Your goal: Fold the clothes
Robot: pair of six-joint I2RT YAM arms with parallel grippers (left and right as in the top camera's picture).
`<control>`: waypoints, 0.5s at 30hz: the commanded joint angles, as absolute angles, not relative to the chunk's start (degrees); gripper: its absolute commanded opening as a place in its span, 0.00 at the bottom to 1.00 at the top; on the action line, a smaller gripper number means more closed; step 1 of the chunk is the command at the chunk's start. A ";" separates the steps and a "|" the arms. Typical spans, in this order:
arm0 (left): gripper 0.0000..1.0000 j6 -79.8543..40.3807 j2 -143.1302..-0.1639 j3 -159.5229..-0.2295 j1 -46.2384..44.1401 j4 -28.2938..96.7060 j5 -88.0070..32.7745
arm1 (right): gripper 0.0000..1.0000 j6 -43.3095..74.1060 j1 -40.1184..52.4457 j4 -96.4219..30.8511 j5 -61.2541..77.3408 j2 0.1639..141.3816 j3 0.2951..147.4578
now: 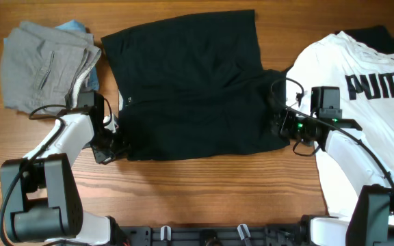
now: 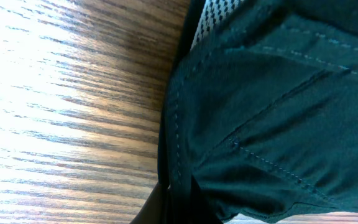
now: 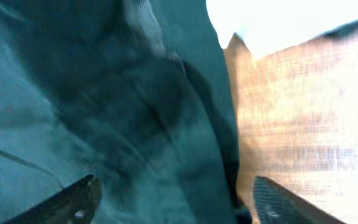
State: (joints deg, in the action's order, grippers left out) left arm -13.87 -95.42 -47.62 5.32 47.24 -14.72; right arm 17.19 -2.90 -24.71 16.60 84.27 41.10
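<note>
The black shorts (image 1: pixel 183 89) lie spread on the table's middle. Their pale inner waistband (image 2: pixel 213 18) shows in the left wrist view. My left gripper (image 1: pixel 111 140) is at the shorts' lower left corner and looks shut on the black fabric (image 2: pixel 272 124), with one finger (image 2: pixel 166 208) against the hem. My right gripper (image 1: pixel 282 126) is at the shorts' lower right edge. It is open, with its fingers on either side of the fabric edge (image 3: pixel 185 143). The grey shorts (image 1: pixel 43 61) lie at the back left. The white PUMA T-shirt (image 1: pixel 368 137) lies at the right.
A blue cloth (image 1: pixel 74 27) peeks out from under the grey shorts. Bare wooden table (image 1: pixel 217 191) runs along the front. The arm bases (image 1: pixel 40 205) stand at the front edge, left and right of the middle.
</note>
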 commanded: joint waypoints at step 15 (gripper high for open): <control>0.07 -13.89 -95.90 -46.57 5.54 47.31 -14.11 | 0.04 8.93 -2.76 -6.15 34.85 93.12 42.22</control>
State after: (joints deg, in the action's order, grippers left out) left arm -13.87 -95.42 -47.59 5.32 47.24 -14.72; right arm 8.86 -2.94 -8.16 30.24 93.06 41.30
